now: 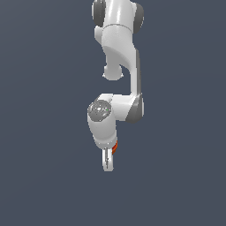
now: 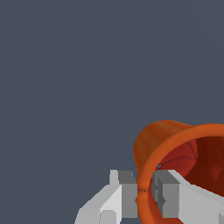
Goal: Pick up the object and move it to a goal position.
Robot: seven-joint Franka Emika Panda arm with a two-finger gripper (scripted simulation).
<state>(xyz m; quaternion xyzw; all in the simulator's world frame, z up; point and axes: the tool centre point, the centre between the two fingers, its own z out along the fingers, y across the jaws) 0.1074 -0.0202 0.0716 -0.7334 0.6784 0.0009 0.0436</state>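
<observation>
Arm (image 1: 115, 66): white, reaching down the middle of the exterior view; flat grey ground all round, no edge or obstacle visible, so open room on every side.

Hand (image 1: 107, 161): fingers (image 2: 120, 199) closed thinly across the cup's rim wall, one inside, one outside.

Cup (image 2: 175, 153): orange-red, tilted, pinched at its lip only.

Risk: such a narrow rim hold may let the cup pivot or slip during fast travel.
</observation>
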